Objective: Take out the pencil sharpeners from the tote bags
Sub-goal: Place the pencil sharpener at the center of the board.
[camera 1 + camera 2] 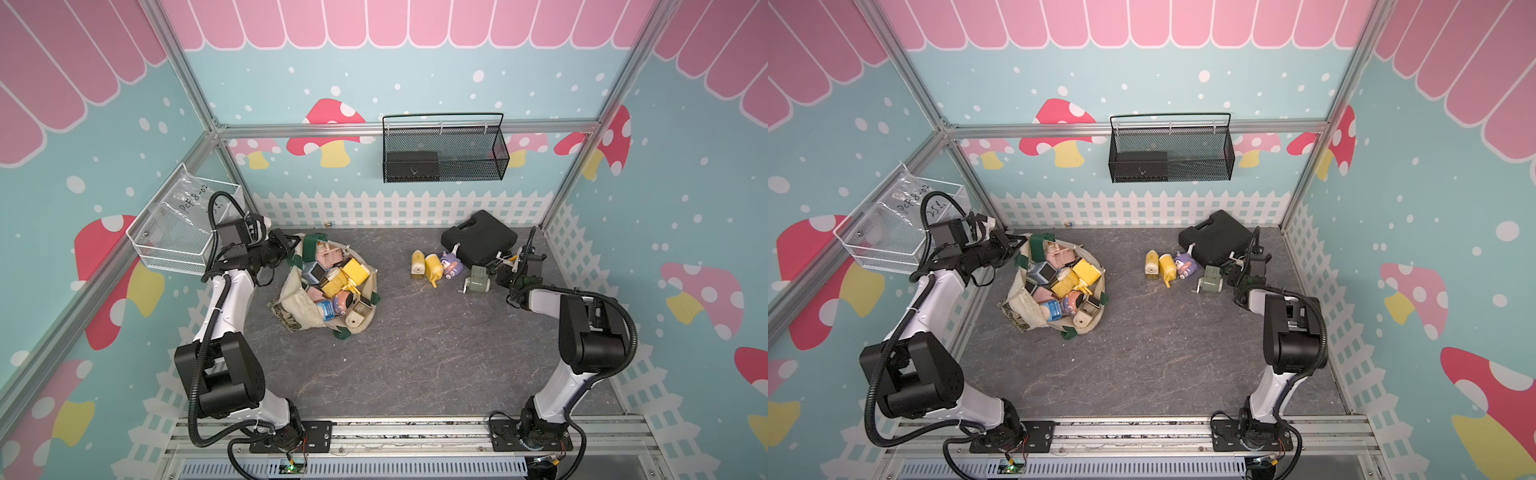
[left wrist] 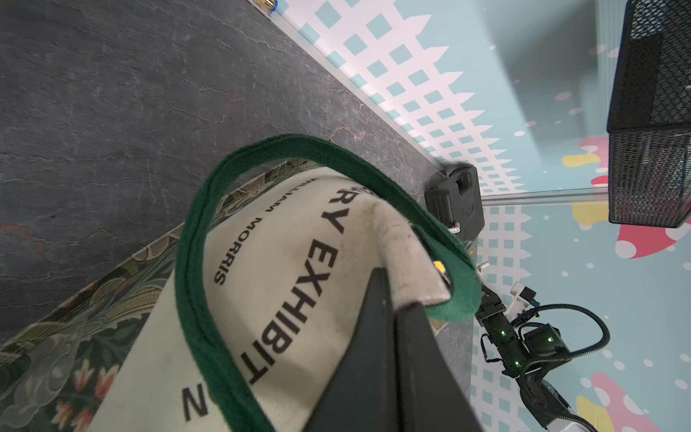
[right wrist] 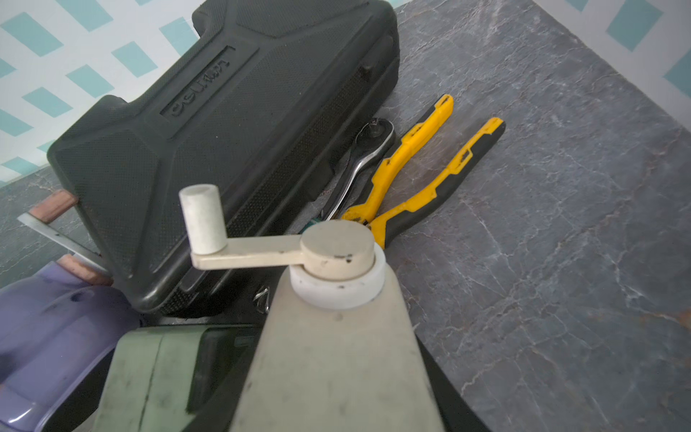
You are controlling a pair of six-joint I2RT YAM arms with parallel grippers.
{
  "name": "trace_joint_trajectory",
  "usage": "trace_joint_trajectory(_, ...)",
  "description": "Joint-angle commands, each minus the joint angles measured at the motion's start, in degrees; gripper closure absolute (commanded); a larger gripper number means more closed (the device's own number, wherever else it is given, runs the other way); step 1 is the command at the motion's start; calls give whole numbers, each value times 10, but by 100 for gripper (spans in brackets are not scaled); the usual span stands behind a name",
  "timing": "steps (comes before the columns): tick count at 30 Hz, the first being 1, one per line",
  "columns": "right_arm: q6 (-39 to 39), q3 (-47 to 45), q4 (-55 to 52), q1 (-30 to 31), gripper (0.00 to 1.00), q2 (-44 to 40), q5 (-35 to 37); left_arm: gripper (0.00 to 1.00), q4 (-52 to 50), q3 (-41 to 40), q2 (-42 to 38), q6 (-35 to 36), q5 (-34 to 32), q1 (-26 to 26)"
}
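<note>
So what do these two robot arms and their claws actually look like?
Both match. The left arm and right arm have glossy white links between chunky black joint housings, on black base plates. Ribbed black cables loop alongside each. The left gripper and right gripper are black; the left one's fingers are flat and tapering. Small green lights glow near the right wrist.

Grey tabletop [image 1: 415, 353]: tote bag [image 1: 299, 309], sharpeners [image 1: 434, 265], black case [image 1: 478, 239], pliers [image 3: 398, 157].

"william morris", "exhibit" on tote bag [image 2: 276, 232]
</note>
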Motion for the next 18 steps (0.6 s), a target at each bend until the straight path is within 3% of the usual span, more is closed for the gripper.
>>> trace_joint_trajectory(1,11,31,-2,-5,54,18,-18,100,18,-1,-4,-3,12,8)
trace_joint_trajectory(5,8,36,-2,-6,52,23,-30,100,18,-1,-4,-4,13,9)
trace_joint_trajectory(14,-1,42,-10,-6,35,27,-46,100,19,-1,-5,-4,13,10)
trace_joint_trajectory(18,-5,36,-12,-6,33,20,-48,100,18,-1,-6,-5,13,10)
